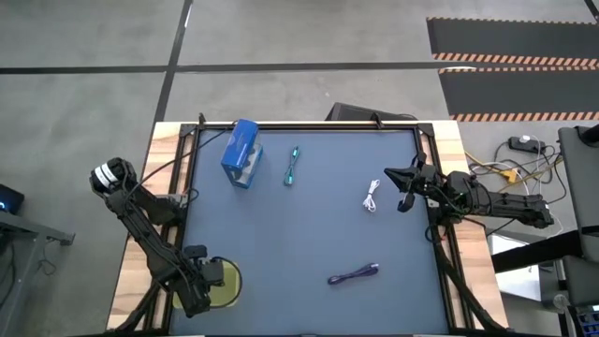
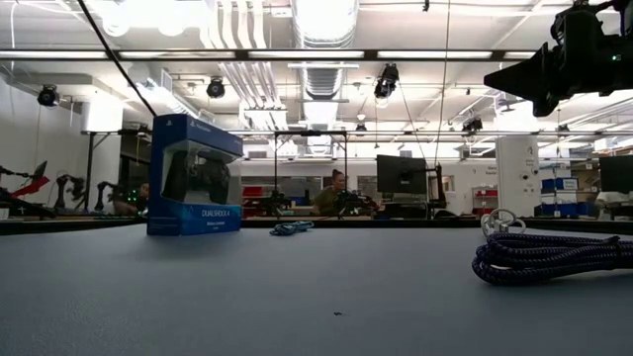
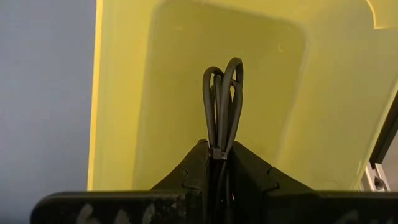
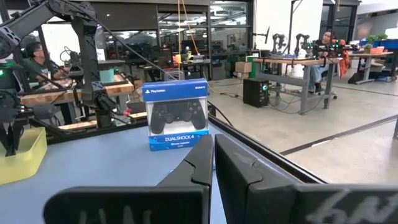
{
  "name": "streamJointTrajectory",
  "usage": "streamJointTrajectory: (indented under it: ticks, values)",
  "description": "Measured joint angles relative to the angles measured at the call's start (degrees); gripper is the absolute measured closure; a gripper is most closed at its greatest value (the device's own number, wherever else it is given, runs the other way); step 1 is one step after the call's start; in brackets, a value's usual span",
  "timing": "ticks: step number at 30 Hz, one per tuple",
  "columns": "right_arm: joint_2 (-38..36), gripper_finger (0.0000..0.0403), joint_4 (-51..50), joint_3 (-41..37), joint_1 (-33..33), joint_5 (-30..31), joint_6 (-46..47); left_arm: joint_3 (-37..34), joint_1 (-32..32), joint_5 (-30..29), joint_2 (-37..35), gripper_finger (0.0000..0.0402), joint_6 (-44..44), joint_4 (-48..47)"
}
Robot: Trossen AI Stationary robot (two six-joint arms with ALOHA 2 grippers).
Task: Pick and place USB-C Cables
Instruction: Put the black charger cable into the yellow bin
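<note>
My left gripper (image 1: 202, 283) is at the table's near left corner, pointing down into a yellow tray (image 3: 155, 93), and is shut on the black USB-C cable (image 3: 222, 99), a small looped bundle. The teal cable (image 1: 292, 167) lies at the far middle of the mat. The white cable (image 1: 372, 197) lies toward the right, and the purple cable (image 1: 354, 274) near the front. My right gripper (image 1: 404, 195) waits shut and level at the right edge, just past the white cable and holding nothing. My left gripper pinches the black cable bundle between its two fingers (image 3: 196, 168), at the band (image 3: 216, 153) that ties it. The fingers come from above and lie along the bundle. Its looped end (image 3: 227, 71) sticks out below the fingertips over the tray's floor. I cannot tell whether it touches that floor.
A blue boxed game controller (image 1: 241, 154) stands at the far left of the dark mat, next to the teal cable. The yellow tray (image 1: 232, 284) sits at the mat's near left corner. A black frame rail (image 1: 309, 124) runs round the mat.
</note>
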Motion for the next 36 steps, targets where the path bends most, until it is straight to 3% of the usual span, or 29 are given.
streamJointTrajectory:
  ticks: [36]
  values:
    - [0.0, 0.0394, 0.0, 0.0, 0.0, 0.0, 1.5, -3.9, 0.0, -0.4, 0.0, 0.0372, -2.9, 1.9]
